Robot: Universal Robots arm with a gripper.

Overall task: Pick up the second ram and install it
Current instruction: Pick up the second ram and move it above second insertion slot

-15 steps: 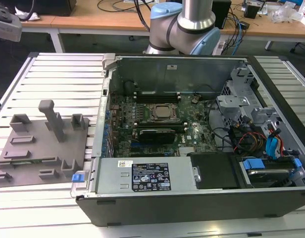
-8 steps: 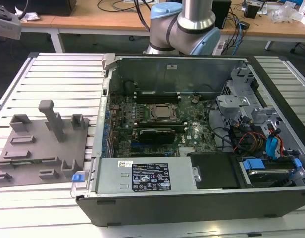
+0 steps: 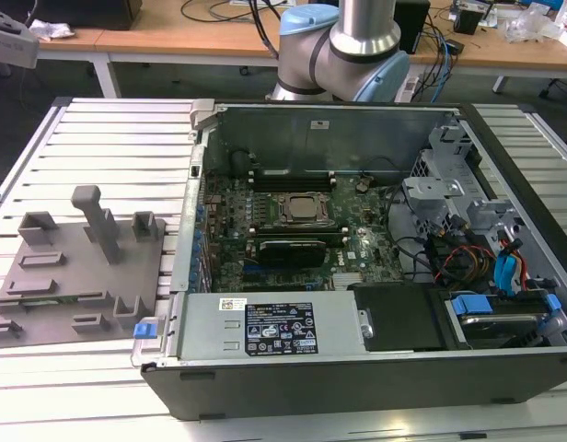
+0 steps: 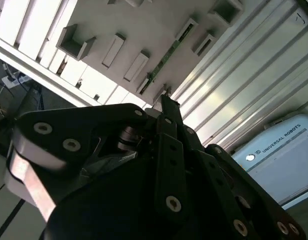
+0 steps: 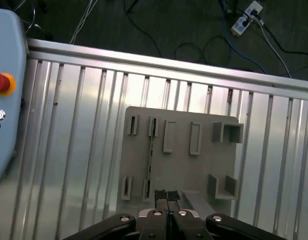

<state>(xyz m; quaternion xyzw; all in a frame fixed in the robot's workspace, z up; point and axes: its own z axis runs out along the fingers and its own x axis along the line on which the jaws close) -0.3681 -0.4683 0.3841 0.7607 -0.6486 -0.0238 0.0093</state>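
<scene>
The second ram is a thin green stick standing on edge in a slot of the grey fixture plate. It also shows as a green strip in the second wrist view. My gripper hangs well above the plate, beside the ram's near end. Its two dark fingertips are pressed together, shut, with nothing between them. In the second wrist view, the gripper's black body sits in the foreground, with a finger pointing toward the plate.
An open computer case lies on the exterior view's right, with the motherboard and square silver processor exposed. A grey upright post rises from the plate. A teach pendant with a red button rests on the ribbed aluminium table.
</scene>
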